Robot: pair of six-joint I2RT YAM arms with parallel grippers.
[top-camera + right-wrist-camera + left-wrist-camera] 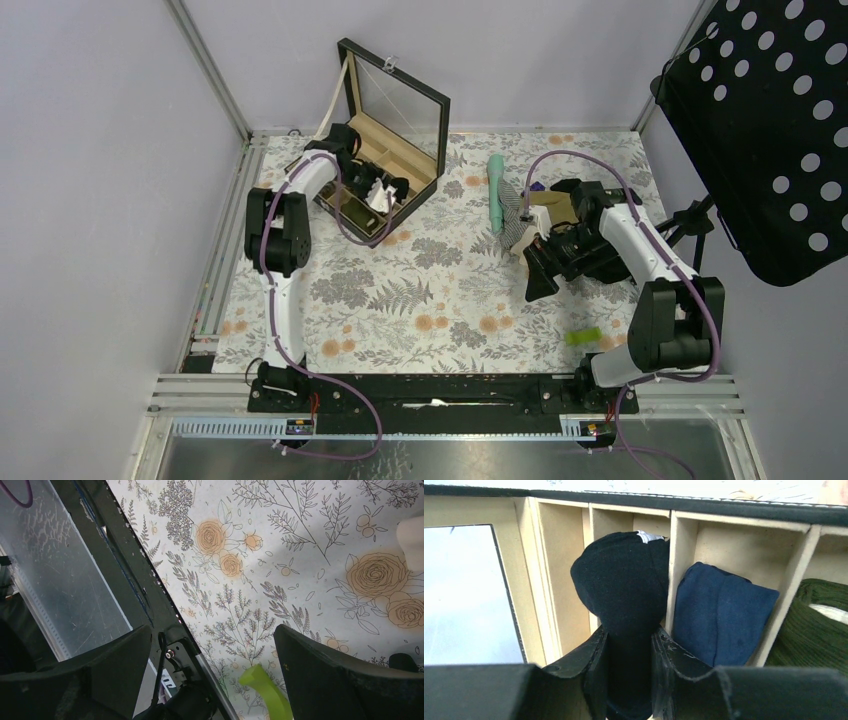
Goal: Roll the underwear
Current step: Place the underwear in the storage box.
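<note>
At the box (pixel 734 510), left fingers (pixel 591 672) pinch the rolled underwear (pixel 624 585), its long axis pointing ahead into a slot (pixel 614 522); right fingers (pixel 345 680), wide open and empty, hover well away over the tabletop (pixel 300 555)

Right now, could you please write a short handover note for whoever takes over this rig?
Left pincer: shut on the underwear, a rolled bundle held at a box compartment, just left of the one with the blue roll.
Right pincer: open, empty, above the table.
Done: the rolling looks finished.
Left: probably seat the bundle, release, withdraw. I cannot tell whether it is seated yet.
</note>
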